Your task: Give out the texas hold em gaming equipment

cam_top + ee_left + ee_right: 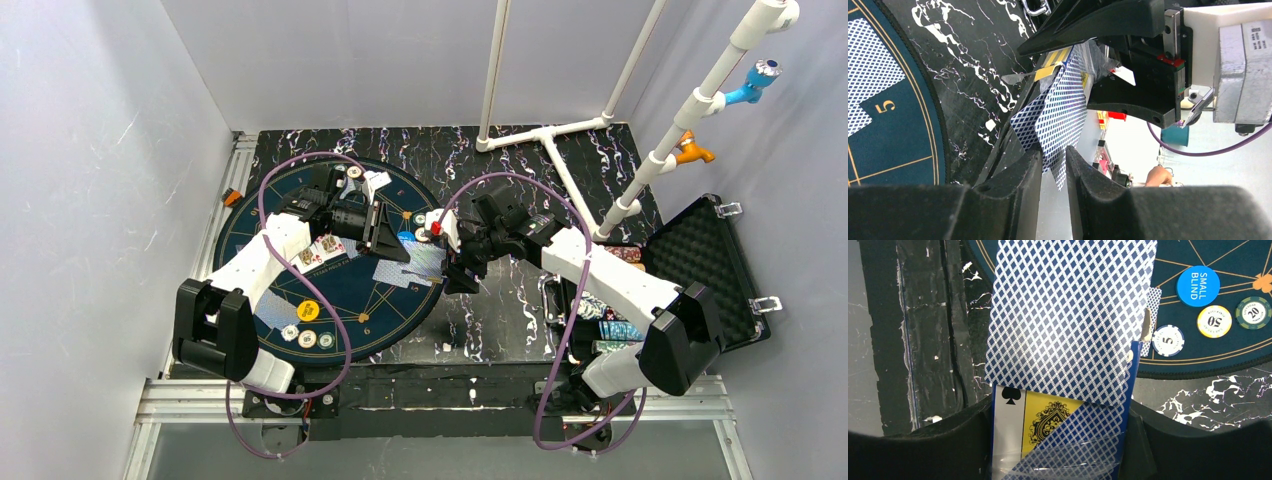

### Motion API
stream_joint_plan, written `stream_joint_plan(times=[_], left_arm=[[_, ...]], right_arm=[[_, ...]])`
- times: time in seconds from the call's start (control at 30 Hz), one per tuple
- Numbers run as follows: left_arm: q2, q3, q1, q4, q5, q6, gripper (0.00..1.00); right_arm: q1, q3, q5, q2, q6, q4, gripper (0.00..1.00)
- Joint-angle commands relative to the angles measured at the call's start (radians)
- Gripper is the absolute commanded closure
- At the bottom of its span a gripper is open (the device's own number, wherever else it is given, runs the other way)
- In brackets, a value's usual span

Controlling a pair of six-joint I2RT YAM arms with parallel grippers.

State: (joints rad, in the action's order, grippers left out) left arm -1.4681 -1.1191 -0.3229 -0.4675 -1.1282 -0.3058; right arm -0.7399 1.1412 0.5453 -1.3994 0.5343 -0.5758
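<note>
Clamping card deck [1048,427]: right gripper [1058,437]; left gripper [1054,161] narrowly spread, protruding card [1064,107] between its fingers.

Both arms are leaning in toward the middle, left arm [265,255] pointing far-right and right arm [600,275] angling far-left, tips almost meeting. Left gripper [1054,157] is sitting with jaws slightly apart, and right gripper [1060,440] is clamping the card deck [1048,425].

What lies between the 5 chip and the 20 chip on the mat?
The yellow 50 chip lies between the white 5 chip and the green 20 chip. The right wrist view shows this clearly.
</note>
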Motion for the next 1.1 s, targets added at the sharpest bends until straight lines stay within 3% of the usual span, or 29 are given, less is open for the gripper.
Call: stream_joint_plan(times=[0.0, 0.27, 0.83, 1.07], left_arm=[[0.019, -0.020, -0.001, -0.044, 0.004, 0.035, 0.77], [0.021, -0.034, 0.007, -0.082, 0.023, 0.062, 0.75], [0.029, -0.042, 0.038, -0.105, 0.002, 0.077, 0.85], [0.038, -0.043, 0.061, -0.113, -0.014, 0.079, 0.84]], right_arm=[[0.004, 0.032, 0.025, 0.037, 0.012, 0.031, 0.99], [0.005, 0.031, 0.025, 0.042, 0.013, 0.028, 0.99], [0.008, 0.024, 0.025, 0.047, 0.013, 0.028, 0.99], [0.008, 0.026, 0.025, 0.045, 0.013, 0.029, 0.99]])
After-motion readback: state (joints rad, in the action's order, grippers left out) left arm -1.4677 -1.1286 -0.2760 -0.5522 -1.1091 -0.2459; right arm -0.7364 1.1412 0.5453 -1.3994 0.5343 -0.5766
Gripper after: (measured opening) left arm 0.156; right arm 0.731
